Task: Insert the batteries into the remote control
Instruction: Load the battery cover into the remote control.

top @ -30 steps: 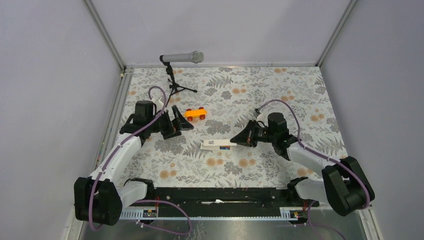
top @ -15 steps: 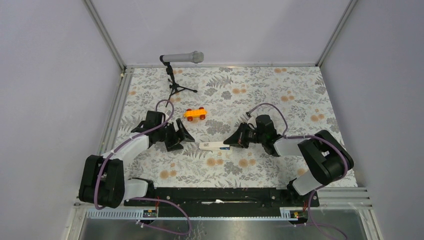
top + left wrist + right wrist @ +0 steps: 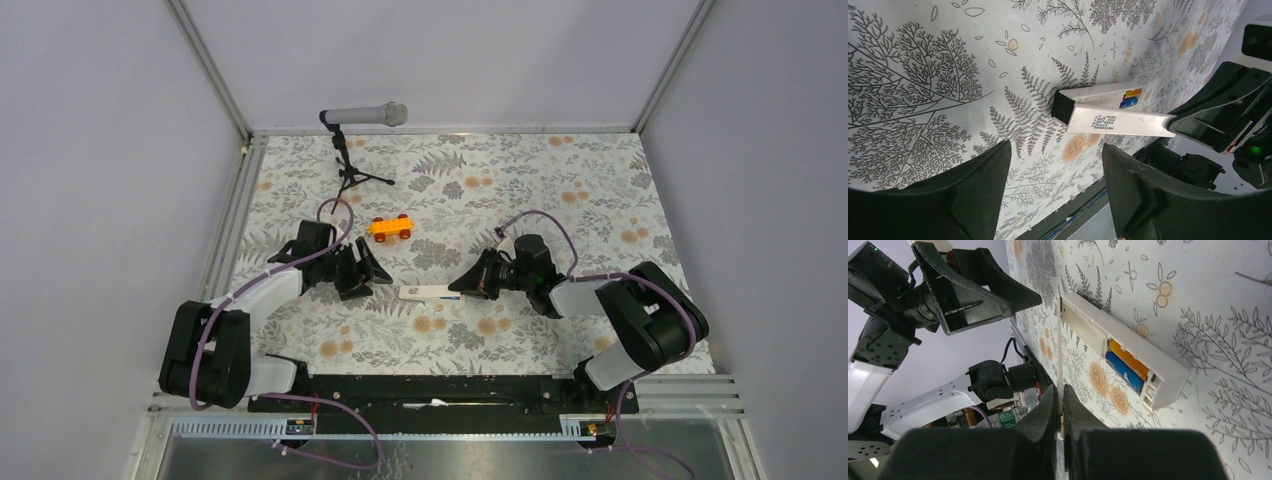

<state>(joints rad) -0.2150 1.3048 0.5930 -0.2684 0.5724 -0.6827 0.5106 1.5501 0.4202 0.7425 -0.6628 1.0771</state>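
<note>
Lying mid-table on the fern-printed cloth (image 3: 560,180), the remote control (image 3: 1088,322) is a slim white plastic bar. Its bay is open, with the orange battery (image 3: 1128,359) and the blue battery (image 3: 1124,373) seated side by side. The right gripper (image 3: 1059,390) pinches the thin flat back cover (image 3: 1118,122) just over it, its held end hidden. The left gripper (image 3: 1053,182) hangs spread and empty to the left, bare cloth between.

Matt white plastic remote control (image 3: 1096,93) and back cover (image 3: 1120,123); smooth black plastic fingers (image 3: 973,196); matt printed tabletop (image 3: 923,75).
</note>
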